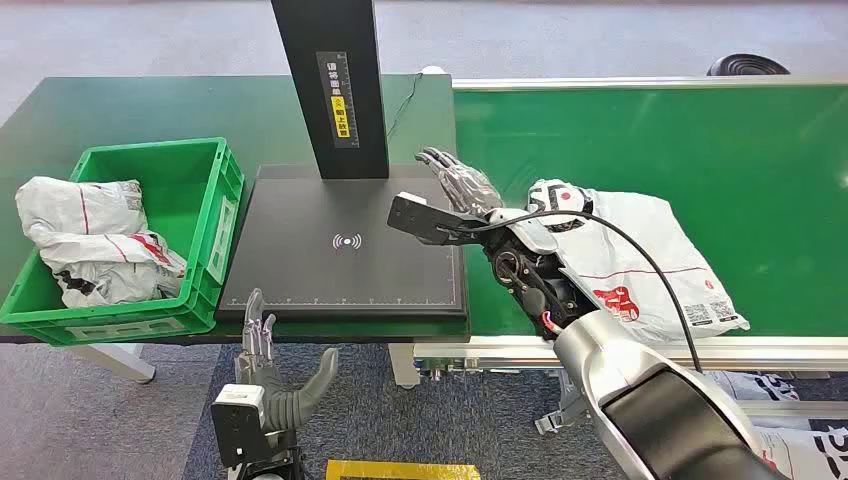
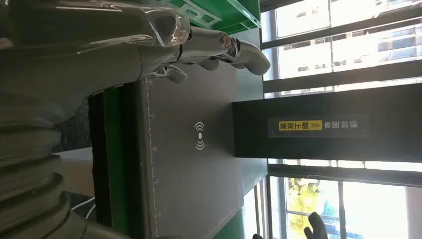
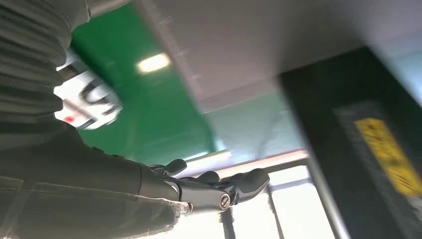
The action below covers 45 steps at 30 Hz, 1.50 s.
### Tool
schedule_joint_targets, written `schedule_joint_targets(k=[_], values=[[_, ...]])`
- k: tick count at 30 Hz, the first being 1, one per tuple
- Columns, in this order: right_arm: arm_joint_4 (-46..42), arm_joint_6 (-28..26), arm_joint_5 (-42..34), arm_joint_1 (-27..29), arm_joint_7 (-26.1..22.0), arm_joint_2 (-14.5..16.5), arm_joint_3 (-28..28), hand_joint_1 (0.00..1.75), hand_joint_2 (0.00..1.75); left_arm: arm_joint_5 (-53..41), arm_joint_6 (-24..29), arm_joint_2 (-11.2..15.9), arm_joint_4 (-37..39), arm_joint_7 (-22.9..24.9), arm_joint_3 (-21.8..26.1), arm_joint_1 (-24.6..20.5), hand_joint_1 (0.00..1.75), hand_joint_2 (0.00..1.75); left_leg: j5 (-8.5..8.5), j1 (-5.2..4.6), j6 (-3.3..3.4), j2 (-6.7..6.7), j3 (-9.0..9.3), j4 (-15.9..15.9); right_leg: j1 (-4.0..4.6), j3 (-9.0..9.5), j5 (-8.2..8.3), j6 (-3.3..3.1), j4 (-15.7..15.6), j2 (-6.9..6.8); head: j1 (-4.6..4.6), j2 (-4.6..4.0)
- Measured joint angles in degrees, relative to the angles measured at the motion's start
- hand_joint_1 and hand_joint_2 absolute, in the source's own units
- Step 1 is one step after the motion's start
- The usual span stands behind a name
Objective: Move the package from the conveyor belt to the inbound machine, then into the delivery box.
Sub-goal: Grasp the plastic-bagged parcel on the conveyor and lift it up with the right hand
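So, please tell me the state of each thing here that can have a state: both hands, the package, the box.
right hand: open, above the belt beside the package
left hand: open, holds nothing, low before the table
package: lies flat on the conveyor belt
green box: open-topped, holds white packages

Package on green conveyor belt

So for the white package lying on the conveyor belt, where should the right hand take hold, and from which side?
Probably at the bunched, folded end of the white package, the end nearest the scan pad. The bag lies flat and limp on the belt, so that raised fold gives fingers something to close around. The right hand hovers open just beside it; coming from above on the pad side looks simplest.
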Motion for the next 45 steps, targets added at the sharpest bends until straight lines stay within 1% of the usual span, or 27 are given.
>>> schedule_joint_targets(k=[2, 6, 11, 14, 19, 23, 28, 35, 45], values=[[0.81, 0.10, 0.11, -0.87, 1.69, -0.07, 0.17, 0.00, 1.75, 0.06, 0.46, 0.01, 0.00, 0.00, -0.02, 0.01, 0.00, 1.75, 0.01, 0.00, 0.01, -0.02, 0.00, 0.00, 0.00, 0.00, 0.00, 0.00, 0.00, -0.01, 0.00, 0.00], [3.50, 0.86, 0.91, -4.20, 6.68, -0.46, 0.42, 0.00, 1.75, 1.06, 2.22, 0.03, 0.00, 0.00, -0.02, 0.06, 0.00, 1.75, 0.02, -0.01, 0.03, -0.03, 0.00, 0.01, -0.01, 0.00, 0.01, 0.01, 0.00, -0.01, -0.01, 0.00], [5.87, 2.80, 2.45, -6.64, 11.98, -1.63, 0.44, 0.00, 1.75, 2.09, 4.83, 0.11, -0.66, 0.00, -0.03, 0.63, 0.00, 1.75, 0.02, -0.01, 0.03, -0.05, 0.00, 0.01, -0.01, 0.00, 0.01, 0.01, 0.00, -0.02, 0.00, 0.00], [6.92, 3.07, 2.96, -7.15, 14.80, -3.10, 0.24, 0.00, 1.75, 2.27, 5.49, 0.28, -1.53, 0.00, -0.05, 1.24, 0.00, 1.75, 0.01, -0.02, 0.03, -0.08, -0.01, 0.01, -0.02, 0.00, 0.01, 0.02, 0.00, -0.04, 0.00, 0.00], [8.24, 1.76, 2.70, -7.45, 17.69, -6.87, -1.28, 0.00, 1.75, 2.38, 5.46, 0.38, -2.00, 0.00, -0.05, 1.64, 0.00, 1.75, 0.01, -0.08, 0.04, -0.11, -0.02, 0.02, -0.08, 0.01, 0.01, 0.03, -0.01, -0.08, 0.00, 0.00], [8.97, 0.91, 2.72, -7.45, 18.68, -9.83, -2.78, 0.00, 1.75, 2.37, 5.69, 0.38, -2.10, 0.00, -0.04, 1.64, 0.00, 1.75, 0.01, -0.09, 0.05, -0.09, -0.03, 0.02, -0.09, 0.01, 0.02, 0.04, -0.01, -0.08, 0.00, 0.00], [9.55, 0.81, 2.79, -7.45, 18.81, -11.61, -3.71, 0.00, 1.75, 2.36, 5.90, 0.37, -2.34, 0.00, -0.04, 1.62, 0.00, 1.75, 0.00, -0.08, 0.05, -0.02, -0.01, 0.02, -0.08, 0.00, 0.03, 0.04, -0.01, -0.05, -0.02, 0.00], [9.95, 0.80, 2.78, -7.45, 18.81, -12.29, -3.83, 0.00, 1.75, 2.36, 5.91, 0.36, -2.36, 0.00, -0.04, 1.62, 0.00, 1.75, 0.02, -0.09, 0.06, -0.06, -0.01, 0.02, -0.09, 0.00, 0.03, 0.04, 0.00, -0.06, 0.00, 0.00], [10.23, 0.51, 2.21, -7.44, 18.82, -12.43, -4.16, 0.00, 1.75, 2.36, 6.07, 0.36, -2.40, 0.00, -0.04, 1.63, 0.00, 1.75, 0.01, -0.09, 0.06, -0.06, -0.02, 0.02, -0.09, 0.00, 0.03, 0.04, 0.00, -0.06, -0.02, 0.00]])
